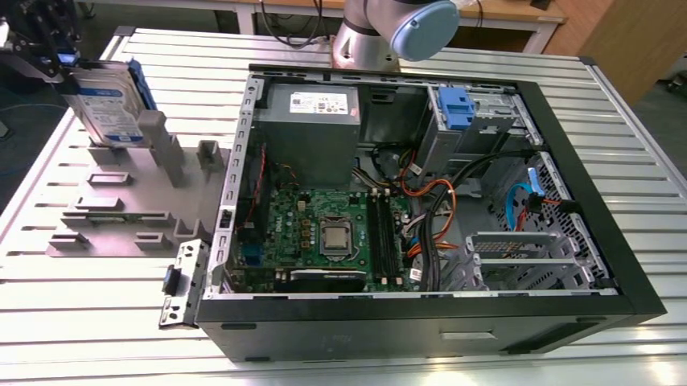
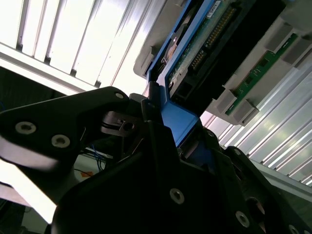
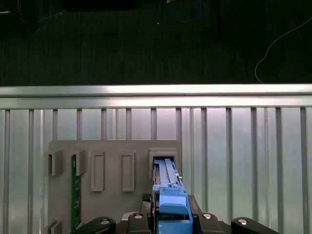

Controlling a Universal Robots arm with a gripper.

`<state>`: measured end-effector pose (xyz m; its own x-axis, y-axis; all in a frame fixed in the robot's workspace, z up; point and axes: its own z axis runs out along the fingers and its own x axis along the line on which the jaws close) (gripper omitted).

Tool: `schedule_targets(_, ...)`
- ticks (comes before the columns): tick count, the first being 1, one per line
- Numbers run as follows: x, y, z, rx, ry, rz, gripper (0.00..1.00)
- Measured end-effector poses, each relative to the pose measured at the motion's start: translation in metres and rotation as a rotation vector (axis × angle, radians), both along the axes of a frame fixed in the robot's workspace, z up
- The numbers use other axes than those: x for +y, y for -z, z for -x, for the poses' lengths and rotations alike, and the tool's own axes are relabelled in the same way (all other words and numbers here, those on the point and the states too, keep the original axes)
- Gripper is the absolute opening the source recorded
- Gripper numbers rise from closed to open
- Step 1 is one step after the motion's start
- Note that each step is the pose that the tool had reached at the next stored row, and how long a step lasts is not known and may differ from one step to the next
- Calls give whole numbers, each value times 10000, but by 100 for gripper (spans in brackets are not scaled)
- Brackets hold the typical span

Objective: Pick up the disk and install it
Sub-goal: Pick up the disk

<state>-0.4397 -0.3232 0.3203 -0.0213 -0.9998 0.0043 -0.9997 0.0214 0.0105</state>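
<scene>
One slatted metal table [image 1: 96, 322] is carrying everything. An open black computer case [image 1: 429, 322] is lying on its side across the table's middle, reaching toward the edge at the exterior view's right.

Inside the case:
- A grey power-supply box [image 1: 311, 133] with a white sticker is sitting against the far wall.
- A green motherboard [image 1: 311, 233] is lying flat on the case floor, just nearer the camera than the box.
- A small blue latch [image 1: 456, 108] is sitting on the drive bay in the far corner.
- Orange and black cables [image 1: 429, 201] are running between board and bay.

A grey pocketed holder [image 1: 118, 209] is lying close to the table's edge at the exterior view's left, beside the case. One pocket is holding a green circuit strip [image 3: 74, 190] on edge.

The disk [image 1: 108, 108] is standing upright over the holder, its lower end sitting at the mouth of another pocket; I cannot tell whether it is clear of that pocket. The gripper [image 1: 64, 68] is clamping the blue carrier frame at the disk's upper end, with the black fingers [image 2: 97, 112] pressing on both sides.
</scene>
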Motion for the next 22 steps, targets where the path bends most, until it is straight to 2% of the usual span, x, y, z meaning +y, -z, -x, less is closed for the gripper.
schedule_targets(22,0,-71,0,-2,0,-1,36)
